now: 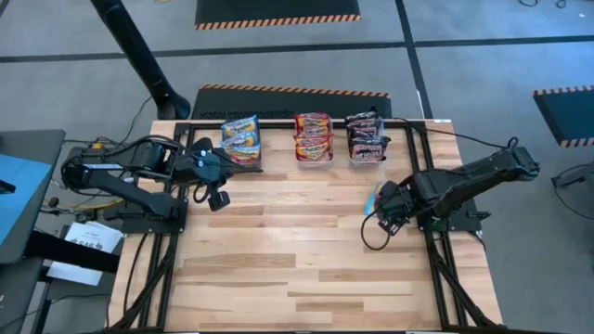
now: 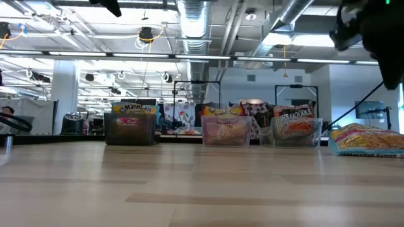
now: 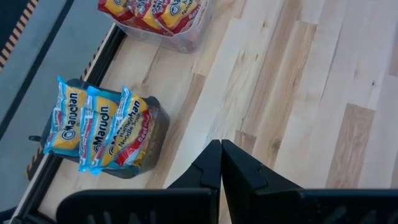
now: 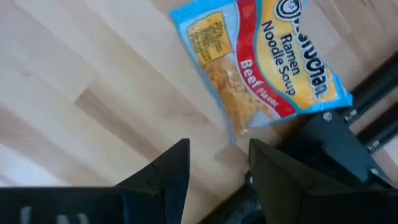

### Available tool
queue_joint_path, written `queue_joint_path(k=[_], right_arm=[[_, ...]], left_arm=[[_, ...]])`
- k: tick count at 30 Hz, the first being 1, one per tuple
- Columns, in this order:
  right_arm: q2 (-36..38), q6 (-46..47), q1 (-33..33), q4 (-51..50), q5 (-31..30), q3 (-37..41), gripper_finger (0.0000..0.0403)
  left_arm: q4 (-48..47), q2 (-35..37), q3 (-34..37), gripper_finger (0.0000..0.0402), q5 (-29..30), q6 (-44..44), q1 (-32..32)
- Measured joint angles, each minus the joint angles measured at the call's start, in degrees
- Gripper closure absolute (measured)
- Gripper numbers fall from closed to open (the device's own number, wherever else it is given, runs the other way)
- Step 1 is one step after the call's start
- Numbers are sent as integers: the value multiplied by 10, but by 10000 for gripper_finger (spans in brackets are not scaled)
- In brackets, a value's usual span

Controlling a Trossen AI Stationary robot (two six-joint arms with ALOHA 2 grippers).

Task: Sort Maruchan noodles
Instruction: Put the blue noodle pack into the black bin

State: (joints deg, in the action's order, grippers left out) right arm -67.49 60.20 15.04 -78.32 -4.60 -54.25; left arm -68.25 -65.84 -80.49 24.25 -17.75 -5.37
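Loose light-blue and yellow plastic Maruchan packet [image 4: 261, 65], labelled "Ramen Noodle Soup, Beef Flavor".
It lay flat at three o'clock; right gripper [image 4: 217, 171] jaws stood spread beside it, left gripper [image 3: 221, 163] jaws pressed together.

Wooden table [image 1: 297, 269] carries three bins [image 1: 314, 153], blue packet [image 4: 261, 56]

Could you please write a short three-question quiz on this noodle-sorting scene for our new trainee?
1. True or false: the right pincer is clamped on a packet.
2. Which bin stands in the middle of the row: A blue/yellow, B red/orange, C black/red?
3. What lies loose on the table by the right pincer?

Key: 1 false, it stands open. 2 B. 3 One blue/yellow beef packet. The left pincer waits shut near the blue/yellow bin.
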Motion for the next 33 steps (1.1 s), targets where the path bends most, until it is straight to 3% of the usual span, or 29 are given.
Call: queue_joint_path(k=[8,16,24,33], right_arm=[[23,-12,-41,67,-15,99,211],[15,-60,-80,136,-19,136,183],[-36,-67,-123,150,-48,161,170],[-109,-95,-141,177,-40,167,173]], left_arm=[[0,0,0,401,0,-10,0],[0,0,0,401,-1,-32,0],[0,0,0,401,-2,-33,0],[0,0,0,401,-15,-35,0]])
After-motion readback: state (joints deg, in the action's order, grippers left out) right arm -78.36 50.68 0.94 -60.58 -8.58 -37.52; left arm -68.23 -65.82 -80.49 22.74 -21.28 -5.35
